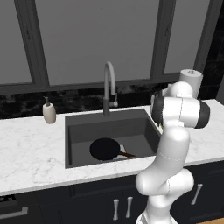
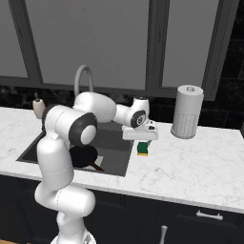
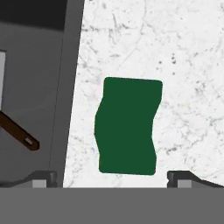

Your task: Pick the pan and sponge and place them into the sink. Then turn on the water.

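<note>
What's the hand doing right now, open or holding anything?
Hand: open and empty, fingers spread wide of the sponge on the counter beside the sink.

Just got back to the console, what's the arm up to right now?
The pan already lies in the sink. The gripper hangs open directly over the sponge, which sits on the marble counter just right of the basin, with a finger on either side but not yet closed on it. No water runs from the faucet.
</note>
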